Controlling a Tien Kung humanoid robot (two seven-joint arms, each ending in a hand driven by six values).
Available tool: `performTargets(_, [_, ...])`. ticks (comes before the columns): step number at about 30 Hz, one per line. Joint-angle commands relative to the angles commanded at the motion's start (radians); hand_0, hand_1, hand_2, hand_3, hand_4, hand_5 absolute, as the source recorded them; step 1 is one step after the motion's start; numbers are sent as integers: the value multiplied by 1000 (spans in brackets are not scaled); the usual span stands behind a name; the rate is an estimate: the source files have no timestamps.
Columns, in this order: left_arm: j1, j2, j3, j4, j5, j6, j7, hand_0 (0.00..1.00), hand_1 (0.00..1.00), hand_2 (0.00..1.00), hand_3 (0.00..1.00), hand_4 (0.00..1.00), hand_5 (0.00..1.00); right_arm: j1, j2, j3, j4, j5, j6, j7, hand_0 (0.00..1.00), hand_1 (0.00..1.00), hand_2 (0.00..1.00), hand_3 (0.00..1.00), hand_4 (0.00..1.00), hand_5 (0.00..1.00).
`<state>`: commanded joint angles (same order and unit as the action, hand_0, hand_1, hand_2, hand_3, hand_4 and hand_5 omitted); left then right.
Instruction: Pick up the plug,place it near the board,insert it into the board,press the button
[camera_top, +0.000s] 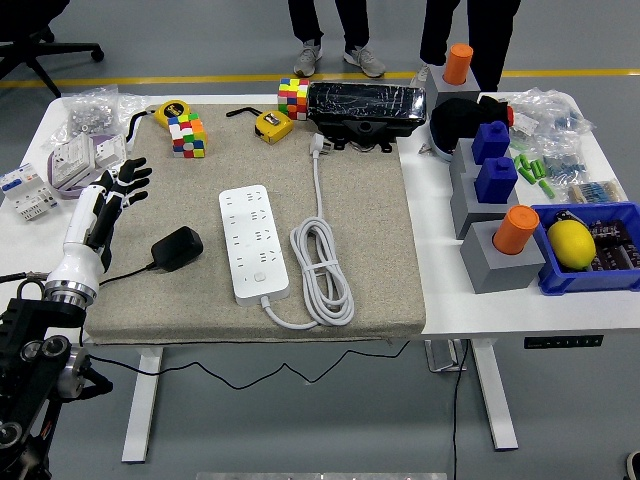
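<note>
Bench (500, 305) surface is white and is covered at centre by a grey mat (370, 230). Grey floor with a yellow line is seen beyond the far edge, where two persons' legs (335, 30) are cut off by the picture's top. An office chair is partly visible at upper left.

On the mat, the black plug (176, 248) is laid near the left edge, its thin cable running off over the bench's near edge. The white board (252, 241) is placed just right of the plug, apart from it, with its own white cord (322, 270) coiled beside it. Cubes (186, 135), two tape measures and a black wrapped case (366, 108) are set along the far side. At right, grey blocks with orange and blue pieces and a blue bin (590, 250) holding a lemon (571, 243) are noted.

Left hand (110, 200) is held over the mat's left edge, just left of the plug, not touching it; fingers (133, 178) are spread apart and empty. Contents of the plastic bags at both far corners cannot be made out.
</note>
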<state>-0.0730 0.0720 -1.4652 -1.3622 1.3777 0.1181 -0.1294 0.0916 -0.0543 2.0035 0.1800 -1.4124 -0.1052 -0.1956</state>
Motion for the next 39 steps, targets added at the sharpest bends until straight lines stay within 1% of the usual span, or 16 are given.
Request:
performTargets(2, [-5, 1, 3, -2, 0, 2, 0, 745, 779, 765, 783, 994, 938, -10, -5, -31, 0, 30, 9, -1, 870, 795, 771, 781, 998, 998])
performTargets(3, [-5, 1, 4, -2, -1, 2, 0, 743, 773, 758, 776, 989, 933, -12, -6, -35, 0, 34, 10, -1, 845, 786, 765, 778, 998, 998])
performTargets(10, [-14, 3, 13, -9, -1, 7, -2, 739, 762, 748, 770, 989, 931, -50, -13, -90, 0, 114, 22, 15, 833, 774, 761, 777, 998, 998])
performTargets(13, [-17, 1, 18, -10, -1, 10, 1, 739, 762, 748, 770, 989, 931, -67, -16, -155, 0, 188, 32, 28, 833, 774, 761, 777, 998, 998])
performTargets(16, [-20, -1, 18, -10, 3, 10, 2, 735, 755, 737, 763, 987, 928, -75, -12, -168, 0, 202, 39, 30, 829, 769, 759, 773, 998, 998])
performTargets(19, [-20, -5, 15, -9, 3, 11, 1, 735, 755, 737, 763, 987, 928, -82, -1, -152, 0, 185, 42, 31, 829, 769, 759, 773, 998, 998])
performTargets(23, [-22, -5, 20, -9, 6, 12, 4, 733, 751, 733, 760, 983, 915, -79, 4, -155, 0, 190, 37, 42, 828, 764, 754, 773, 998, 998])
performTargets(26, [-23, -8, 23, -5, 2, 15, 8, 733, 751, 733, 760, 983, 915, -72, 0, -165, 0, 198, 36, 41, 828, 764, 754, 773, 998, 998])
performTargets(28, [-33, -14, 22, -3, 4, 17, 10, 731, 743, 721, 757, 984, 911, -66, -5, -159, 0, 197, 35, 40, 828, 763, 754, 773, 998, 998])
performTargets(30, [-44, -22, 21, -4, 8, 19, 9, 731, 743, 721, 757, 984, 911, -62, -9, -183, 0, 221, 38, 44, 828, 763, 754, 773, 998, 998])
performTargets(32, [-56, -24, 21, -6, 13, 17, 8, 731, 743, 721, 757, 984, 911, -56, -12, -204, 0, 245, 38, 50, 828, 763, 754, 773, 998, 998])
performTargets(33, [-59, -24, 20, -7, 15, 15, 9, 730, 751, 725, 759, 981, 871, -53, -13, -209, 0, 251, 38, 51, 821, 761, 754, 773, 998, 998])
performTargets(38, [-70, -6, 21, -2, 19, 7, 9, 730, 751, 725, 759, 981, 871, -36, -18, -226, 0, 274, 38, 57, 821, 761, 754, 773, 998, 998])
performTargets(39, [-71, -2, 20, -2, 19, 2, 8, 733, 765, 742, 766, 982, 815, -34, -18, -224, 0, 276, 37, 58, 821, 759, 753, 775, 998, 998])
